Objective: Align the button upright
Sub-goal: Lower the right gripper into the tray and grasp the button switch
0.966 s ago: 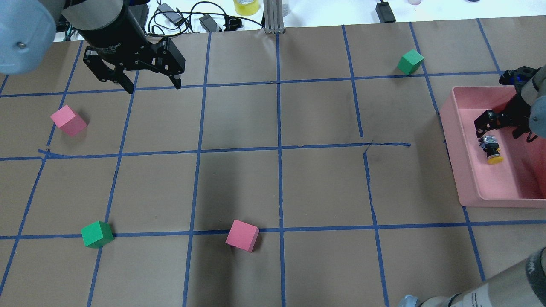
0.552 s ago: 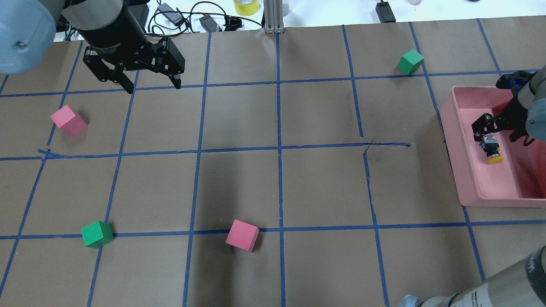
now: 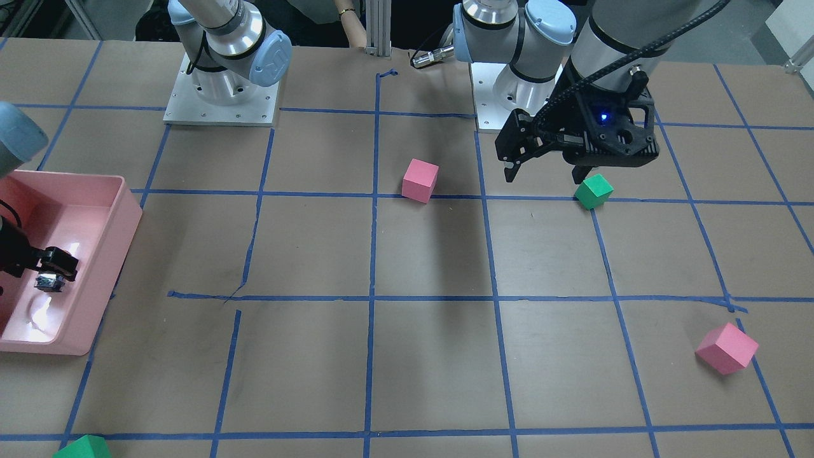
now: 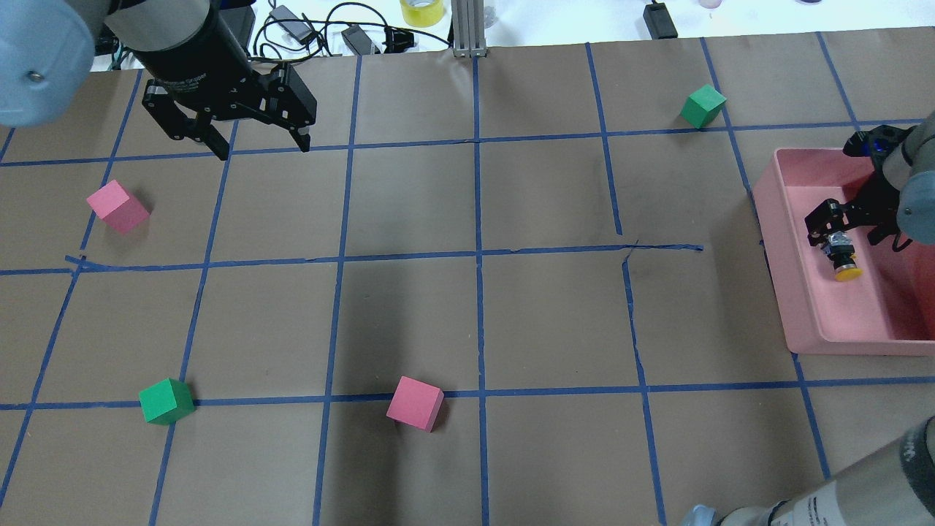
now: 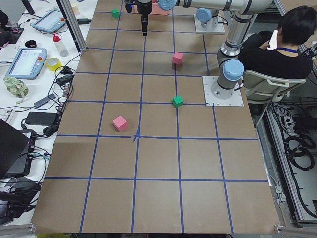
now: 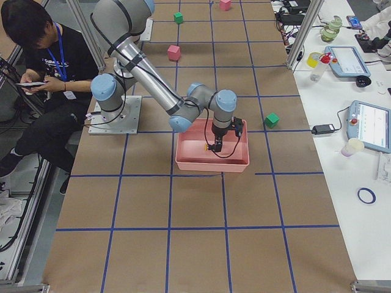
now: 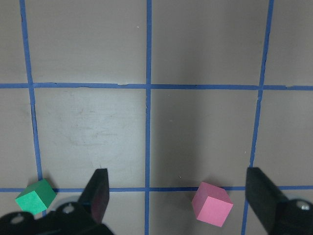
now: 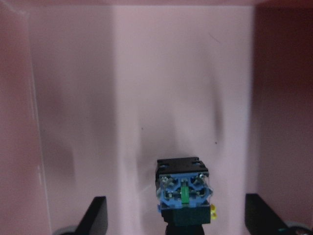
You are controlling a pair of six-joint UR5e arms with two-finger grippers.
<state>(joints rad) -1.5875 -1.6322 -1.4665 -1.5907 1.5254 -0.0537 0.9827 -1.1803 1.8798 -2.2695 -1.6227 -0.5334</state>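
Note:
The button (image 4: 841, 257) lies on its side in the pink tray (image 4: 785, 270) at the right, with its yellow cap toward the robot and its base toward the far side. My right gripper (image 4: 851, 228) is open inside the tray, with a finger on either side of the button's base end. In the right wrist view the button (image 8: 184, 195) shows its blue and green underside between the open fingers (image 8: 97, 215), apart from both. The front-facing view shows the base (image 3: 48, 281) under the gripper. My left gripper (image 4: 263, 150) is open and empty, high over the far left.
Pink cubes (image 4: 117, 207) (image 4: 415, 403) and green cubes (image 4: 166, 401) (image 4: 703, 106) lie scattered on the brown paper with its blue tape grid. The tray walls (image 3: 127, 216) stand close round my right gripper. Cables lie beyond the far edge. An operator (image 6: 43, 67) sits behind the robot.
My right gripper has come down a little, closing in around the button's base end. The button, the cubes and the left arm have not moved.

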